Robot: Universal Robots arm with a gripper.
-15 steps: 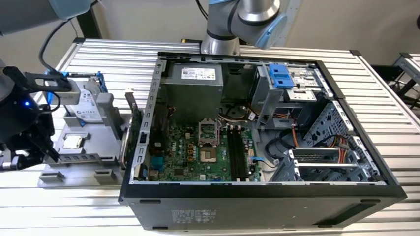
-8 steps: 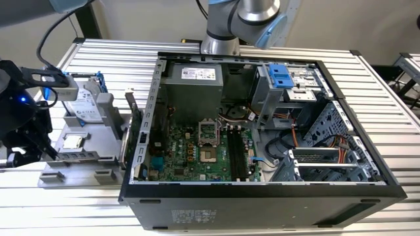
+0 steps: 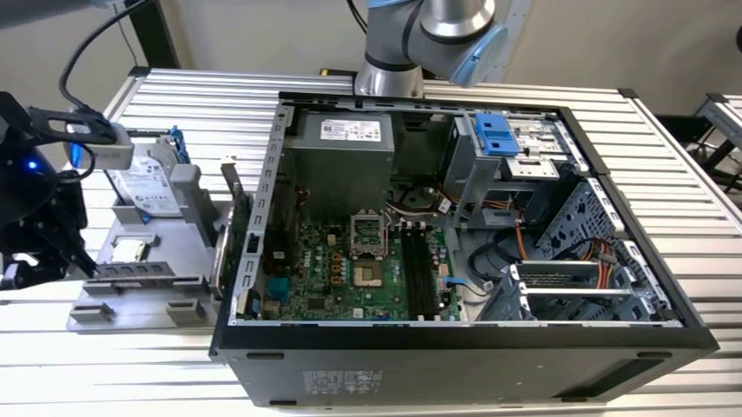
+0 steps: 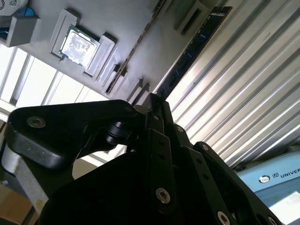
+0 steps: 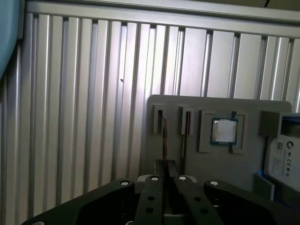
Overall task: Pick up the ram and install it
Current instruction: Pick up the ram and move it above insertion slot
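1. Ribbed table [image 3: 197, 95] carries everything; by its edge at the exterior view's left, the gripper [image 5: 165, 165] pinches narrow on one end of the ram [image 4: 196, 47]
2. Ram stands on edge in a grey holder [image 5: 243, 173], so its flat faces can be pinched
3. Case [image 3: 464, 347] lies open mid-table, slots [image 3: 420, 269] facing up

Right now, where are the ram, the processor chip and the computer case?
ram [image 4: 197, 47], second wrist view: middle of its dark edge.
processor chip [image 5: 223, 130], first wrist view: its shiny top.
computer case [image 3: 464, 334], exterior view: near black rim.
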